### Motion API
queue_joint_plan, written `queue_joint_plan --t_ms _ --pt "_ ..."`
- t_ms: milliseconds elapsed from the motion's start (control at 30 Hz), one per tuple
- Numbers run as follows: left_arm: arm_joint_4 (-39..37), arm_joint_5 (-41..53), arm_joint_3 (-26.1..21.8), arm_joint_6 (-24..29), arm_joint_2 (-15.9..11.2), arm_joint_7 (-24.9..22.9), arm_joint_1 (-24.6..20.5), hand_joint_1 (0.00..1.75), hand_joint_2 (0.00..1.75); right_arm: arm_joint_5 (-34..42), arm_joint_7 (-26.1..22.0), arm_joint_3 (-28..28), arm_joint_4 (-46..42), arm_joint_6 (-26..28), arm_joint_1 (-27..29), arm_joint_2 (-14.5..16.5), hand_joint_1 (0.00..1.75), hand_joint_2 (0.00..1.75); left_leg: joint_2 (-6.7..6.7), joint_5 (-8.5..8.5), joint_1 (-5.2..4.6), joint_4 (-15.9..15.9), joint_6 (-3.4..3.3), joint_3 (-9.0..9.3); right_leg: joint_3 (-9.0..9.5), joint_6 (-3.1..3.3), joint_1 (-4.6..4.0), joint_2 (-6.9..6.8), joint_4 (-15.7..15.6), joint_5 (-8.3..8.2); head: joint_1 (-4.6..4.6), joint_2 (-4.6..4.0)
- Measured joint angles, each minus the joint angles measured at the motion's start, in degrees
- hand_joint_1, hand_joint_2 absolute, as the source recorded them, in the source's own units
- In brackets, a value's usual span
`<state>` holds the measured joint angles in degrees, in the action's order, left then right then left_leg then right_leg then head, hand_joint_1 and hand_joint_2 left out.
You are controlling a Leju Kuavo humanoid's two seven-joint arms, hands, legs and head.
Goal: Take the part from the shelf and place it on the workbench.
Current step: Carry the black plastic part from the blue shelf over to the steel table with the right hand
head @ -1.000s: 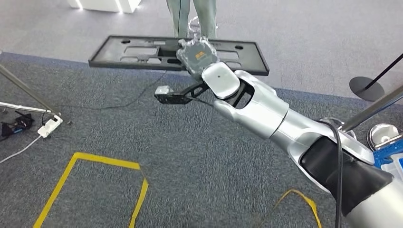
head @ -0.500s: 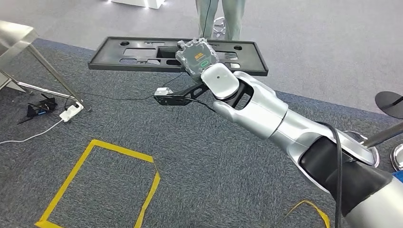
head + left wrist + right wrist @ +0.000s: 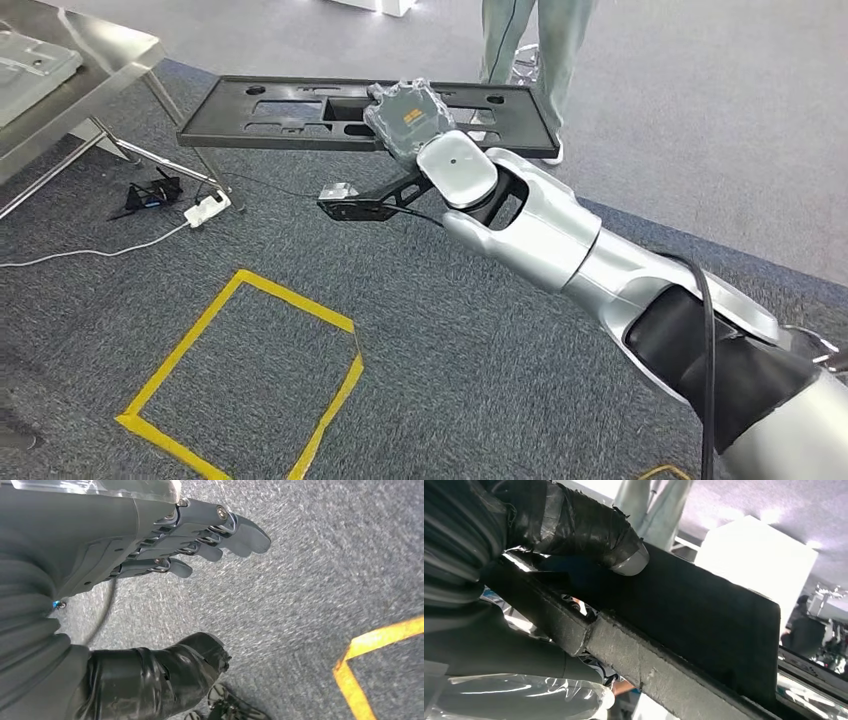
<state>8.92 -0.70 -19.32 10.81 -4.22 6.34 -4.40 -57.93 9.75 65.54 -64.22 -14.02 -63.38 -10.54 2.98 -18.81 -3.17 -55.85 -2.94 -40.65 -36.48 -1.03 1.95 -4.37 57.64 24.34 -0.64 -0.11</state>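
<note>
Left hand (image 3: 200, 535): hanging low over the grey carpet (image 3: 310, 580), holding nothing, its dark fingers (image 3: 240, 532) lying nearly straight and a little apart.
Yellow tape square (image 3: 245, 385): lying on the carpet near the robot; it is sitting further right in the head view than half a second ago, because the whole scene has slid as the camera turns.
Right hand (image 3: 410, 118): reaching forward on the silver arm (image 3: 540, 225) and gripping the part, placed in the picture much as before.
Part (image 3: 300, 110): a long flat black panel with cut-outs, being carried level above the carpet, the thumb (image 3: 589, 530) pressing on its dark face.
Steel table (image 3: 70, 75): now coming in at the far left, with a white power strip (image 3: 208, 208) under it.
Person's legs (image 3: 535, 50): standing just behind the part, now further right.
</note>
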Motion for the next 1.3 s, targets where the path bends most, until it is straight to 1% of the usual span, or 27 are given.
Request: queue_joint_plan --t_ms 67,133,200,267,300,333,367,433,500,533,567,600,667,733,800,833,867,900,967,1000,1033,1100,1133,1167,1233,1267,1300 --pt "0.0 0.0 0.0 0.07 -0.38 0.0 0.07 0.0 1.75 -0.02 -0.01 -0.02 0.04 -0.02 0.17 0.05 1.75 1.75 -1.02 0.0 -0.27 1.66 -0.41 0.81 -0.08 -0.37 0.12 -0.55 -0.35 0.08 -0.02 0.0" --pt "0.0 0.01 0.0 0.12 -0.35 0.01 0.16 0.0 1.75 -0.02 0.0 -0.03 0.1 -0.03 0.25 0.05 1.75 1.75 -1.86 0.36 -0.01 3.44 -0.91 1.81 -1.05 -0.5 0.06 0.92 1.42 1.04 -0.04 0.0" --pt "0.0 0.01 0.0 0.08 -0.12 0.01 0.01 0.0 1.75 -0.03 0.01 -0.03 0.14 -0.03 0.1 0.02 1.75 1.75 -2.76 0.18 0.4 3.44 -1.5 2.13 -4.48 -0.29 -0.18 3.54 7.98 3.52 0.12 0.0" --pt "0.0 0.0 0.0 0.02 0.1 0.0 -0.2 0.0 1.75 -0.03 0.0 -0.03 0.17 -0.07 0.14 -0.02 1.75 1.75 -3.93 -0.53 0.6 2.15 -1.93 1.89 -8.63 -0.2 -0.47 4.67 15.29 5.71 0.29 0.0" --pt "0.0 0.0 0.0 -0.02 0.25 0.0 -0.25 0.0 1.75 -0.03 0.0 -0.03 0.2 -0.1 0.23 -0.03 1.75 1.75 -4.68 -0.95 0.67 1.38 -1.92 1.76 -9.6 -0.26 -0.55 4.8 16.74 5.68 0.3 0.0" --pt "0.0 0.0 0.0 -0.02 0.36 0.0 -0.26 0.0 1.75 -0.03 0.0 -0.03 0.22 -0.13 0.28 -0.05 1.75 1.75 -5.5 -1.39 0.79 0.52 -1.83 1.62 -9.44 -0.38 -0.56 4.86 16.06 4.72 0.32 0.0" --pt "0.0 0.0 0.0 -0.02 0.42 0.0 -0.25 0.0 1.75 -0.04 0.0 -0.03 0.22 -0.15 0.26 -0.05 1.75 1.75 -6.36 -1.83 0.95 -0.34 -1.66 1.49 -8.14 -0.55 -0.47 5.08 13.47 3.13 0.32 0.0" --pt "0.01 0.0 0.0 -0.03 0.4 0.0 -0.2 0.0 1.75 -0.04 0.0 -0.03 0.21 -0.17 0.04 -0.03 1.75 1.75 -8.02 -2.65 1.21 -1.89 -1.12 1.12 -4.45 -0.94 0.03 6.98 6.81 0.74 0.34 0.0" --pt "0.02 -0.02 0.0 -0.04 0.3 -0.01 -0.11 0.0 1.75 -0.03 -0.03 -0.04 0.05 -0.16 -0.38 0.09 1.75 1.75 -9.43 -2.98 1.3 -3.08 -0.7 0.42 -2.51 -0.96 0.32 8.33 3.69 0.36 0.34 0.0" --pt "0.02 -0.01 0.0 -0.04 0.25 -0.01 -0.02 0.0 1.75 -0.03 -0.04 -0.05 -0.04 -0.16 -0.56 0.16 1.75 1.75 -10.03 -2.96 1.33 -3.4 -0.59 0.04 -2.31 -0.82 0.24 8.14 3.62 0.47 0.36 0.0" --pt "0.02 -0.01 0.0 -0.04 0.16 0.0 0.09 0.0 1.75 -0.03 -0.06 -0.07 -0.15 -0.15 -0.66 0.24 1.75 1.75 -10.54 -2.96 1.47 -3.71 -0.58 -0.23 -2.35 -0.55 0.26 7.3 3.73 0.49 0.39 0.0" --pt "0.02 0.01 0.0 -0.05 0.17 0.0 0.27 0.0 1.75 -0.04 -0.07 -0.09 -0.21 -0.14 -0.72 0.32 1.75 1.75 -10.29 -3.27 1.5 -4.18 -0.42 -0.58 -2.27 -0.33 0.23 6.64 3.77 0.57 0.37 0.0" --pt "0.01 0.03 0.0 -0.08 0.09 0.1 0.52 0.0 1.75 -0.04 -0.07 -0.17 -0.26 -0.12 -0.85 0.51 1.75 1.75 -7.74 -5.25 1.67 -7.67 0.35 -2.23 -1.88 0.17 0.31 5.38 3.63 0.73 0.15 0.0" --pt "0.0 0.04 0.0 -0.24 0.19 0.19 0.49 0.0 1.75 -0.07 -0.07 -0.28 -0.27 -0.09 -1.04 0.65 1.75 1.75 -4.45 -8.43 2.14 -14.56 1.4 -5.43 -1.35 0.37 0.09 4.15 3.26 0.82 -0.07 0.0" --pt "0.0 0.06 0.0 -0.42 0.43 0.22 0.42 0.0 1.75 -0.11 -0.09 -0.32 -0.26 -0.09 -1.12 0.69 1.75 1.75 -3.3 -10.0 2.73 -19.64 1.86 -8.03 -0.95 0.33 0.02 2.84 2.92 0.96 -0.09 0.0" --pt "0.0 0.07 0.0 -0.48 0.51 0.23 0.44 0.0 1.75 -0.13 -0.11 -0.32 -0.26 -0.1 -1.12 0.72 1.75 1.75 -3.13 -9.48 2.9 -19.41 1.84 -7.96 -0.76 0.3 -0.01 2.21 2.79 1.05 -0.09 0.0" --pt "0.0 0.09 0.0 -0.48 0.55 0.25 0.48 0.0 1.75 -0.13 -0.14 -0.32 -0.26 -0.1 -1.12 0.75 1.75 1.75 -3.01 -8.1 2.96 -17.05 1.7 -6.71 -0.44 0.28 -0.04 1.57 2.58 1.16 -0.09 0.0" --pt "0.0 0.13 0.0 -0.48 0.55 0.28 0.51 0.0 1.75 -0.15 -0.15 -0.33 -0.26 -0.1 -1.14 0.79 1.75 1.75 -2.47 -6.1 2.82 -13.0 1.4 -4.41 0.05 0.26 -0.08 0.94 2.24 1.27 -0.1 0.0" --pt "0.0 0.18 0.0 -0.49 0.45 0.36 0.42 0.0 1.75 -0.2 -0.15 -0.41 -0.26 -0.1 -1.26 0.83 1.75 1.75 0.32 -3.26 1.87 -4.8 0.78 0.38 1.3 0.13 -0.17 -0.25 1.09 1.35 -0.08 0.0" --pt "0.0 0.2 0.0 -0.5 0.4 0.38 0.35 0.0 1.75 -0.24 -0.15 -0.45 -0.26 -0.11 -1.39 0.83 1.75 1.75 1.42 -2.76 1.31 -2.39 0.57 1.87 1.78 -0.02 -0.25 -0.77 0.5 1.29 -0.09 0.0" --pt "0.0 0.21 0.0 -0.51 0.29 0.4 0.3 0.0 1.75 -0.27 -0.15 -0.49 -0.26 -0.11 -1.51 0.84 1.75 1.75 1.95 -2.95 0.84 -1.24 0.43 2.53 2.08 -0.23 -0.33 -1.28 0.08 1.25 -0.07 0.0" --pt "0.0 0.22 0.0 -0.52 0.13 0.43 0.41 0.0 1.75 -0.3 -0.17 -0.52 -0.26 -0.12 -1.63 0.94 1.75 1.75 0.86 -3.15 0.61 0.15 0.2 3.37 2.42 -0.72 -0.52 -2.26 -0.44 1.44 -0.06 0.0" --pt "0.0 0.22 0.0 -0.52 0.14 0.45 0.54 0.0 1.75 -0.31 -0.18 -0.54 -0.23 -0.1 -1.62 0.99 1.75 1.75 0.25 -3.15 0.71 0.97 0.14 3.95 2.52 -0.93 -0.49 -1.86 -0.26 1.76 0.01 0.0" --pt "0.0 0.23 0.0 -0.52 0.21 0.45 0.59 0.0 1.75 -0.34 -0.2 -0.56 -0.2 -0.06 -1.69 1.03 1.75 1.75 -0.37 -3.12 0.89 1.64 0.0 4.59 2.11 -1.0 -0.49 -0.66 0.91 2.45 0.1 0.0" --pt "0.0 0.27 0.0 -0.52 0.36 0.46 0.4 0.0 1.75 -0.47 -0.22 -0.61 -0.11 0.04 -1.91 1.01 1.75 1.75 -1.69 -3.23 1.18 2.04 -0.53 5.41 -1.0 -0.8 -0.47 2.83 7.26 4.87 0.46 0.0" --pt "0.0 0.28 0.0 -0.53 0.38 0.45 0.21 0.0 1.75 -0.54 -0.27 -0.62 -0.08 0.07 -1.95 0.97 1.75 1.75 -2.4 -3.48 1.22 1.78 -0.94 5.53 -3.55 -0.61 -0.63 3.98 11.67 6.24 0.6 0.0" --pt "0.0 0.28 0.0 -0.54 0.41 0.44 0.1 0.0 1.75 -0.58 -0.36 -0.62 -0.02 0.08 -1.86 0.92 1.75 1.75 -3.25 -3.82 1.22 1.33 -1.22 5.58 -5.9 -0.52 -0.77 4.44 15.25 6.99 0.69 0.0"
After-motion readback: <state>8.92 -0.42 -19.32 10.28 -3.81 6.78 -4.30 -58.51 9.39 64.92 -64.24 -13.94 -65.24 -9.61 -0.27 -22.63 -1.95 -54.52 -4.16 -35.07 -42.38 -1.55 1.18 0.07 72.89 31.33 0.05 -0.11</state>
